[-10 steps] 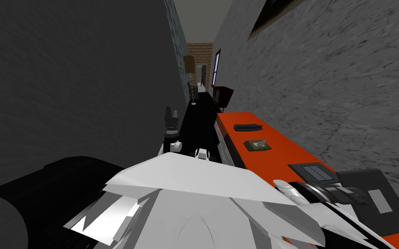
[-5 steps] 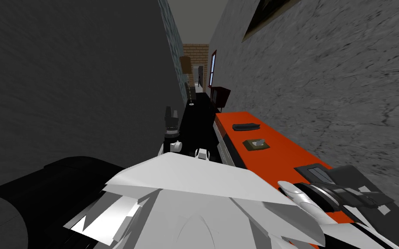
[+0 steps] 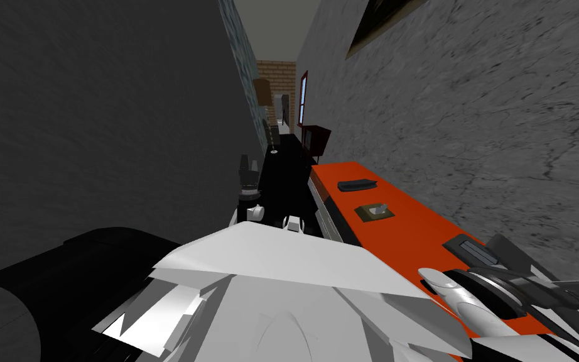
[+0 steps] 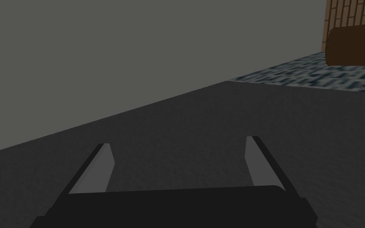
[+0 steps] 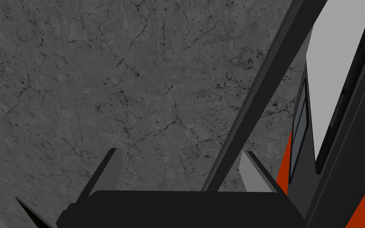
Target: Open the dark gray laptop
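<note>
okay, dark gray laptop (image 3: 473, 250) sits lower right of the head view on the orange desk (image 3: 401, 235), lid partly up. right gripper (image 5: 179, 153) spread wide, lid edge between its fingers, likely levering rather than pinching. left gripper (image 4: 177, 141), mid-frame, wide too, idle.

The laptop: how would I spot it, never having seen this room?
Find the long orange counter along the cracked grey wall on the robot's right. The laptop is the nearest of three things on it. Unlike the flat black slab and small olive tray beyond, its lid stands partly raised.
</note>
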